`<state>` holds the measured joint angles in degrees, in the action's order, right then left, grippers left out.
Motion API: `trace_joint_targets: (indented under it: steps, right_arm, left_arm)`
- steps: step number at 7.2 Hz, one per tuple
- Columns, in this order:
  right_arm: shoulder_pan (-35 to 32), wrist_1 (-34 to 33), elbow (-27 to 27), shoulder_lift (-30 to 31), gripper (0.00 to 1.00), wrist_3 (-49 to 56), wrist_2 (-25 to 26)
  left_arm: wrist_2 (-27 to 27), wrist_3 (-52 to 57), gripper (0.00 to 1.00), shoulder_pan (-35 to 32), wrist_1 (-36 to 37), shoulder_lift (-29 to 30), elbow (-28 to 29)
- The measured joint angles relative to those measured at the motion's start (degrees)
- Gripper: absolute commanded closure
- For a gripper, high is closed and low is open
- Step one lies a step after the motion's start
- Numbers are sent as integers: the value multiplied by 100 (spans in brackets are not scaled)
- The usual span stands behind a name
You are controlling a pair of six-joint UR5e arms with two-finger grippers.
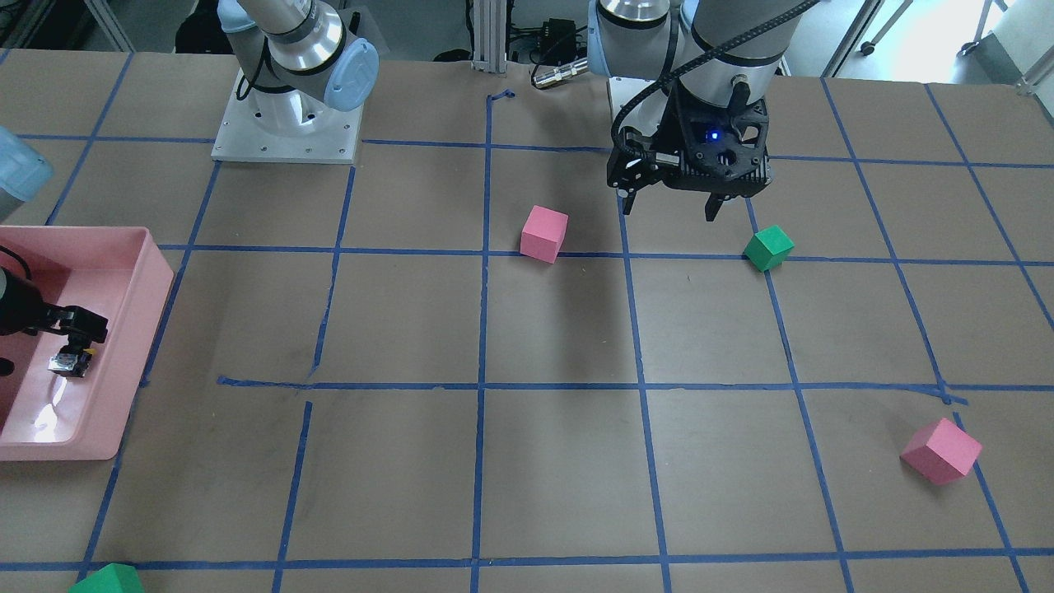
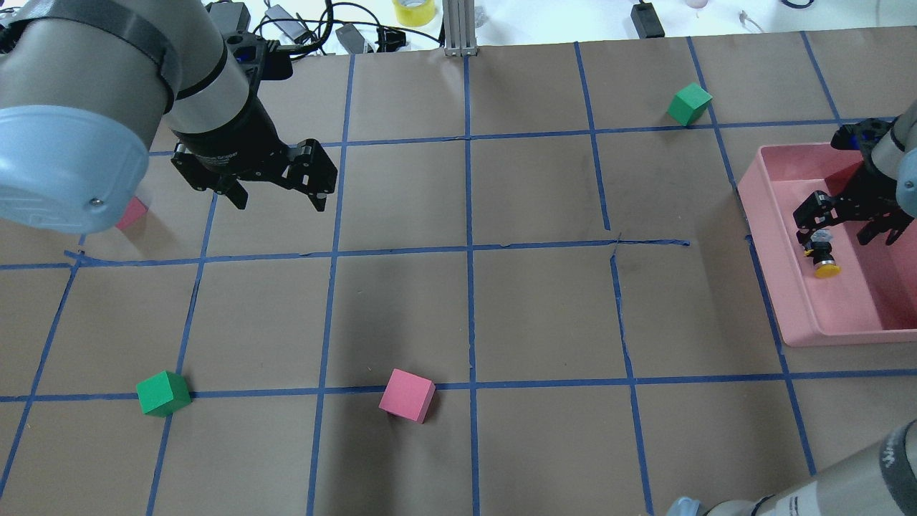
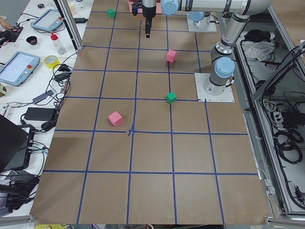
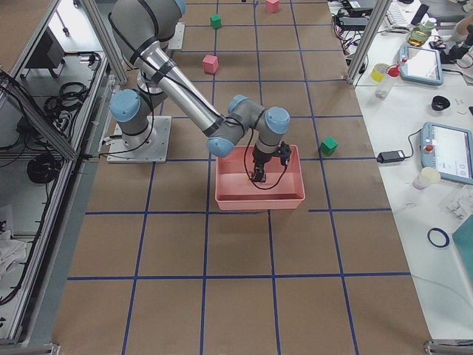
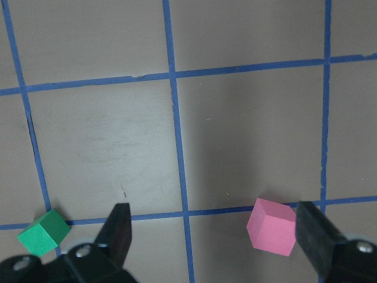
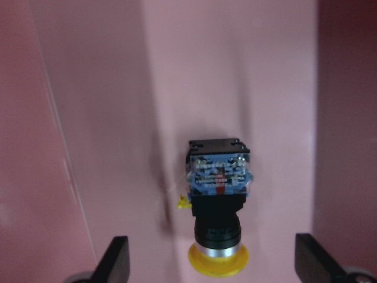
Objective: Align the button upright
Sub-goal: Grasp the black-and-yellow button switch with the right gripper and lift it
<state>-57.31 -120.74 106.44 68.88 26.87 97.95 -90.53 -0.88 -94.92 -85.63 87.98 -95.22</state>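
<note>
Right gripper (image 2: 844, 231) spread over one button (image 2: 825, 259); four cubes (image 1: 544, 234) (image 1: 768, 248) (image 1: 941, 450) (image 1: 107, 580).

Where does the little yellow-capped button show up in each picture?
Front-facing: button far left, inside the pink tray.
Overhead: far right, in the tray.
Exterior left: too far to make out.
Exterior right: tray mid-picture; button too small to see.
Left wrist: absent.
Right wrist: centre, lying sideways.
Shared landmark: the pink tray.

Brown table (image 2: 544, 444) gridded with blue tape (image 2: 471, 215); cluttered white benches (image 3: 19, 98) alongside.
</note>
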Motion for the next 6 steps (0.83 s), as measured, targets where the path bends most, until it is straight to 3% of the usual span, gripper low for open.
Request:
trace_joint_targets:
  steps: [1, 2, 3, 4, 6]
  right_arm:
    - [3, -40, 25, -62, 0, 0, 69]
    - [6, -118, 37, -150, 18, -6, 99]
    - [8, -181, 40, -217, 67, -9, 112]
    - [9, -203, 43, -250, 100, -13, 119]
    - [21, -182, 42, -271, 100, -50, 130]
  left_arm:
    - [0, 0, 0, 0, -1, 0, -3]
    - [0, 0, 0, 0, 1, 0, -5]
    - [0, 0, 0, 0, 2, 0, -5]
    - [0, 0, 0, 0, 3, 0, -6]
    - [0, 0, 0, -2, -1, 0, -6]
